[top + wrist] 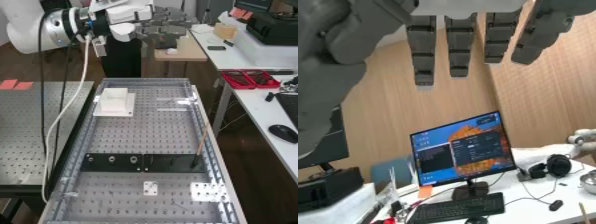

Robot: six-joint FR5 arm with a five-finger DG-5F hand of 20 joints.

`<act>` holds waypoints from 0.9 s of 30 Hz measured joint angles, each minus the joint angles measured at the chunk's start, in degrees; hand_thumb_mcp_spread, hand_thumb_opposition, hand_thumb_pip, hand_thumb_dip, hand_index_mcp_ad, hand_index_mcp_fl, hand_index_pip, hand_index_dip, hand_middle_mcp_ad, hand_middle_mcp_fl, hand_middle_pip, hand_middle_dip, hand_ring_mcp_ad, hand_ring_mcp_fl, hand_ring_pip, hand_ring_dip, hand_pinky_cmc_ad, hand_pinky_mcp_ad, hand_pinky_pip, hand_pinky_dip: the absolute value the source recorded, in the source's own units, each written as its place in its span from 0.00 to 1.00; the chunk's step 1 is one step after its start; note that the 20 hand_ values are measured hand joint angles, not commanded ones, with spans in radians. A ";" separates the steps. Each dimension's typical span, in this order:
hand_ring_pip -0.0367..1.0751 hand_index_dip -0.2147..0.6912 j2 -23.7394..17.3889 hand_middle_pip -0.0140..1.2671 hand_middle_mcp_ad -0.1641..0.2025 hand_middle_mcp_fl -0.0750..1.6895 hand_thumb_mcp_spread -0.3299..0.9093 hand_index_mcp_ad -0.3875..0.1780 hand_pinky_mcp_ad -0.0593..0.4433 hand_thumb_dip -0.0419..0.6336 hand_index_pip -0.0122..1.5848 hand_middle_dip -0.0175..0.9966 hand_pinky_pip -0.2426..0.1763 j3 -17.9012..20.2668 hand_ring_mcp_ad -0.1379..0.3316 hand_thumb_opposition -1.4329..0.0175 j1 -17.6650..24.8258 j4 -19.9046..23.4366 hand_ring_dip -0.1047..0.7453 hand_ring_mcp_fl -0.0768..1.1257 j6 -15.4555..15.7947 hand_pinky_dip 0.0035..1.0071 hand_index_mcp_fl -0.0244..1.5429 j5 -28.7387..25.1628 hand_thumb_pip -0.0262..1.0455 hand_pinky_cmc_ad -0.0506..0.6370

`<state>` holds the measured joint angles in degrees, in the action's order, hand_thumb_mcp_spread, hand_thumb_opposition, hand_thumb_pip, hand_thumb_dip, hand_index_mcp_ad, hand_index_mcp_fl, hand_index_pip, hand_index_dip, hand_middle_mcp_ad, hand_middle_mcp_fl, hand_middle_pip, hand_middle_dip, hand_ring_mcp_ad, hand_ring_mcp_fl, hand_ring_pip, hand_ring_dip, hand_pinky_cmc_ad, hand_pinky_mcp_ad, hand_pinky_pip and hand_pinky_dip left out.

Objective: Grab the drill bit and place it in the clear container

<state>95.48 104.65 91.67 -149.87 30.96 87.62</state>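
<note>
A long perforated bench (123, 135) runs through the middle of the high view, with a box (114, 100) on a base plate (113, 114) at its far left. Nearer, two holder strips (100, 165) lie end to end across it, and a slim rod (202, 139) stands at the right end of the right-hand one. Before the strips sit a small plate (150, 188), near the middle, and a larger plate (205, 192) to its right. Another perforated table (23, 130) lies left of the bench. On the side desk (247, 105), at frame right, two trays (236, 80) lie behind a mouse (284, 133). A low table (189, 51) stands beyond the bench, at upper middle.
</note>
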 joint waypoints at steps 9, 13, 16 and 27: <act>0.13 0.59 -2.04 0.10 0.65 0.09 0.43 0.55 0.51 0.10 0.02 0.20 0.38 -0.21 0.64 0.54 -0.91 -0.74 0.17 0.07 1.51 0.15 0.19 0.04 0.27 0.50; 0.13 0.58 -2.12 0.10 0.70 0.09 0.44 0.56 0.51 0.11 0.03 0.19 0.38 -0.48 0.67 0.54 -1.15 -1.14 0.17 0.07 1.47 0.15 0.18 0.09 0.27 0.51; 0.13 0.57 -2.03 0.11 0.70 0.09 0.44 0.57 0.51 0.10 0.03 0.18 0.38 -0.65 0.68 0.54 -1.27 -1.25 0.17 0.08 1.21 0.15 0.18 0.74 0.26 0.51; 0.13 0.55 -2.09 0.11 0.70 0.09 0.44 0.58 0.51 0.10 0.03 0.17 0.38 -0.49 0.71 0.54 -1.23 -1.07 0.15 0.08 1.08 0.15 0.19 0.72 0.26 0.51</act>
<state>93.39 104.16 90.44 -150.94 32.05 88.34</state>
